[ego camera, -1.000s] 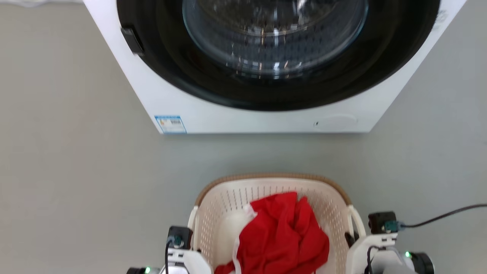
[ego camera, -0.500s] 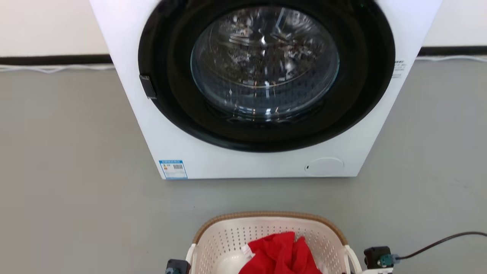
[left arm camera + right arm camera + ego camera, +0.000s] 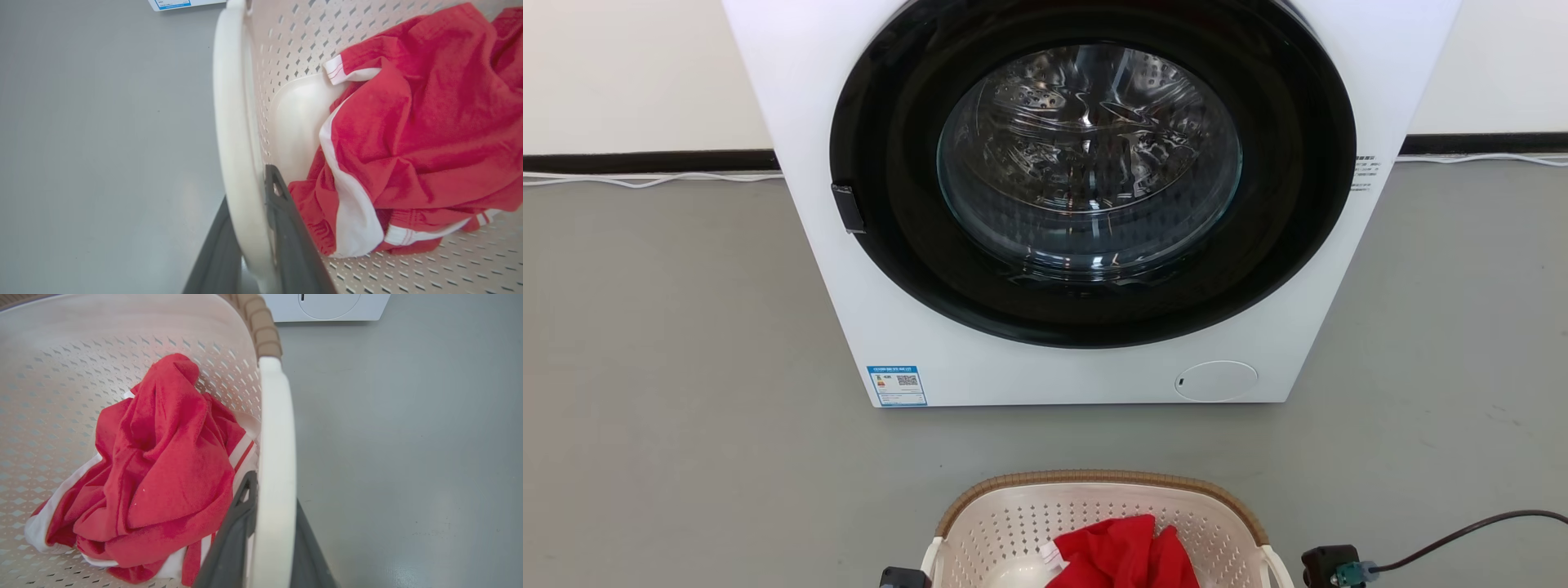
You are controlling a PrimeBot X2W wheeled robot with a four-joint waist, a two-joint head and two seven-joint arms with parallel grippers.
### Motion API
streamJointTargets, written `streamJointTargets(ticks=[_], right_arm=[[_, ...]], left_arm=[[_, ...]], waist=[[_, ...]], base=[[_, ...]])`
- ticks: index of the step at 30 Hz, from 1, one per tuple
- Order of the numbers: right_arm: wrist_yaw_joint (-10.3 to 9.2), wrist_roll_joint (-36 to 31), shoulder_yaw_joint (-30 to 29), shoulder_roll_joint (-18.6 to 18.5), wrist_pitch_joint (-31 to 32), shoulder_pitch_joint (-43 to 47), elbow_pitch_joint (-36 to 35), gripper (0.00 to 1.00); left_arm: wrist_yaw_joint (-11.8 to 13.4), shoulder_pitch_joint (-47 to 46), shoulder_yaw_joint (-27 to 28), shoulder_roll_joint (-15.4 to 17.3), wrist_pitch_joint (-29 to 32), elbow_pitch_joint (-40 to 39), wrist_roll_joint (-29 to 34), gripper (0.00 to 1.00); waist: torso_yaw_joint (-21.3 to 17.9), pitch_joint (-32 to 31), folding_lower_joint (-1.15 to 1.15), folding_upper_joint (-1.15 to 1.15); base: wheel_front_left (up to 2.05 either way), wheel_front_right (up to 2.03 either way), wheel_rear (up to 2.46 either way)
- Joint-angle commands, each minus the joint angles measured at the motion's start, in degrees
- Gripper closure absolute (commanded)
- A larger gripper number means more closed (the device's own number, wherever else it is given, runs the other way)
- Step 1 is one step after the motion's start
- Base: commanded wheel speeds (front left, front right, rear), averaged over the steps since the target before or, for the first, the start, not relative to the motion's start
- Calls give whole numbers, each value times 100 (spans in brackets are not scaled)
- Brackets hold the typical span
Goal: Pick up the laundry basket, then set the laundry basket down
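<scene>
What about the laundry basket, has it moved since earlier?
Yes: the laundry basket is nearer the washing machine, less floor between them; the camera shifted too.

a blue-bordered label (image 3: 897, 385) sits low on the left of the front of the washing machine (image 3: 1054, 384), with a square code on it, its print too small to read. a few lines of tiny dark print (image 3: 1365, 171) stand near that front's right edge, equally unreadable.

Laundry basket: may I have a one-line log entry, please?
laundry basket: holds red garment; left claw: clamps left handle; right claw: clamps right handle
</scene>
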Motion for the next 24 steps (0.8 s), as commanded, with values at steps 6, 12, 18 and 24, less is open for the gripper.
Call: streamJointTargets(ticks=[6, 12, 18, 24], right_arm=[[44, 105, 267, 14, -117, -53, -6, 100], [44, 221, 356, 14, -144, -67, 29, 100], [44, 298, 414, 14, -177, -105, 56, 100], [44, 389, 463, 14, -198, -155, 81, 100]], left_arm=[[28, -147, 41, 129, -100, 40, -51, 100], [34, -143, -9, 129, -105, 69, -91, 100], [37, -157, -48, 129, -104, 79, -126, 100], [50, -184, -87, 129, -115, 87, -167, 100]], waist=[[-11, -26, 0, 0], [-22, -39, 0, 0], [-15, -20, 0, 0], [-11, 15, 0, 0]], base=[[0, 0, 0], [0, 0, 0], [0, 0, 0], [0, 0, 0]])
